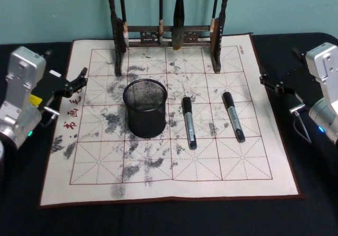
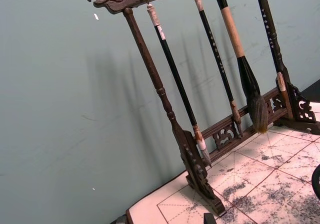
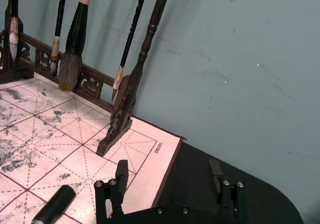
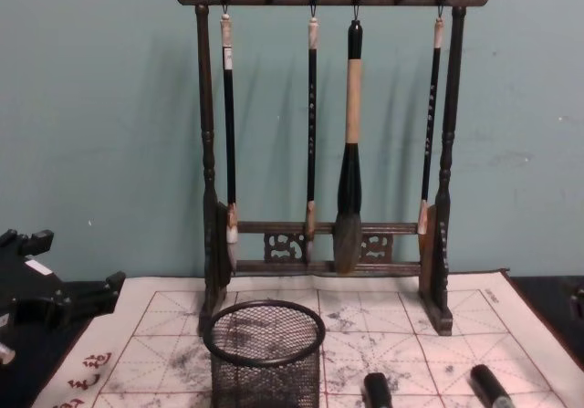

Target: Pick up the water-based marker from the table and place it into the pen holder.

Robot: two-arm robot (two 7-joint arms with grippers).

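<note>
Two black markers with grey labelled barrels lie on the cream grid mat (image 1: 248,157). One marker (image 1: 189,122) is just right of the pen holder; the other marker (image 1: 233,116) lies farther right, and its end (image 3: 52,210) shows in the right wrist view. The pen holder (image 1: 145,107) is a round black mesh cup standing upright near the mat's middle, with nothing visible inside. My left gripper (image 1: 66,64) hovers open at the mat's left edge. My right gripper (image 1: 279,67) hovers open at the mat's right edge, nothing between its fingers (image 3: 121,173).
A tall dark wooden rack (image 1: 169,35) hung with several calligraphy brushes stands along the mat's back edge, before a teal wall. Black tabletop (image 1: 174,220) borders the mat at the left, right and front.
</note>
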